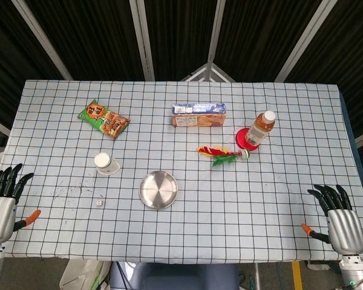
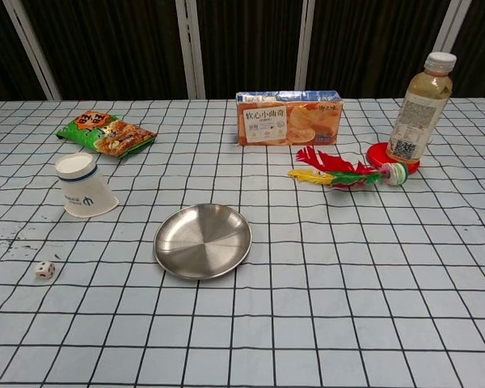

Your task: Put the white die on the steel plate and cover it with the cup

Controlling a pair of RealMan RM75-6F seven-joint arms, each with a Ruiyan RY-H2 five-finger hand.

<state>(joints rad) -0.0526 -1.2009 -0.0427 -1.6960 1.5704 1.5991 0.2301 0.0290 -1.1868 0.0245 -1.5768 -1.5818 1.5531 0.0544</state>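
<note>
Left hand (image 1: 1,208) parked at near-left table corner, fingers spread and extended forward, nothing held. Right hand (image 1: 342,223) same at near-right corner, released, fingers apart.

Steel plate (image 2: 202,240) round, shiny, bare, flat on checked cloth (image 2: 323,307) at near centre. White paper cup (image 2: 84,187) upside down, left of plate, well apart from it. White die (image 2: 45,271) small, dark pips, on cloth nearer than cup, left of plate, touching neither.

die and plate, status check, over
Left hand and right hand open, at table edges. Die left of empty plate. Cup upside down. Path clear.
</note>
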